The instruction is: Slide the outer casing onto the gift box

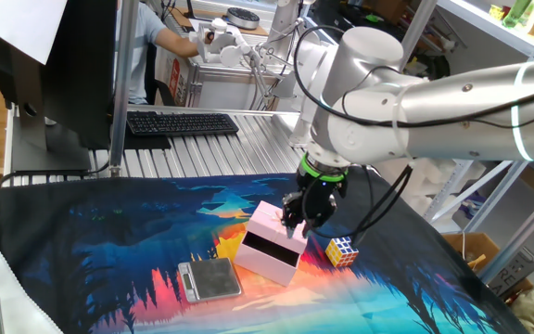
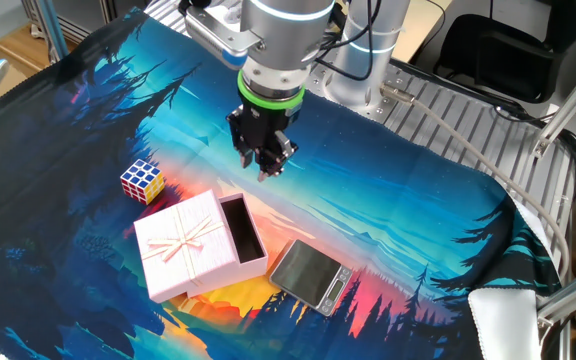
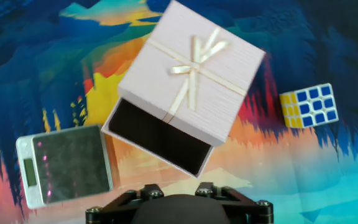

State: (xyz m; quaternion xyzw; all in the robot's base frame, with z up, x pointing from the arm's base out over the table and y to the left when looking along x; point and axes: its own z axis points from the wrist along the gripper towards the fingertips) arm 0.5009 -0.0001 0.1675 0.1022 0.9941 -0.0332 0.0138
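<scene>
The pale pink outer casing (image 1: 269, 221) (image 2: 183, 245) (image 3: 194, 71), with a cream bow on top, lies on the printed cloth. It covers most of the gift box (image 1: 269, 255) (image 2: 240, 228) (image 3: 157, 134). The box's open end sticks out of the casing and shows its dark inside. My gripper (image 1: 295, 225) (image 2: 266, 165) (image 3: 178, 190) hangs above the cloth on the side where the tray sticks out. It is clear of both and holds nothing. Its fingers are partly open. In the hand view its base and fingers show, at the bottom edge.
A small multicoloured puzzle cube (image 1: 342, 250) (image 2: 141, 180) (image 3: 309, 106) sits close beside the casing. A flat grey square device (image 1: 209, 278) (image 2: 310, 275) (image 3: 64, 165) lies near the box's open end. A keyboard (image 1: 182, 122) and a monitor stand beyond the cloth.
</scene>
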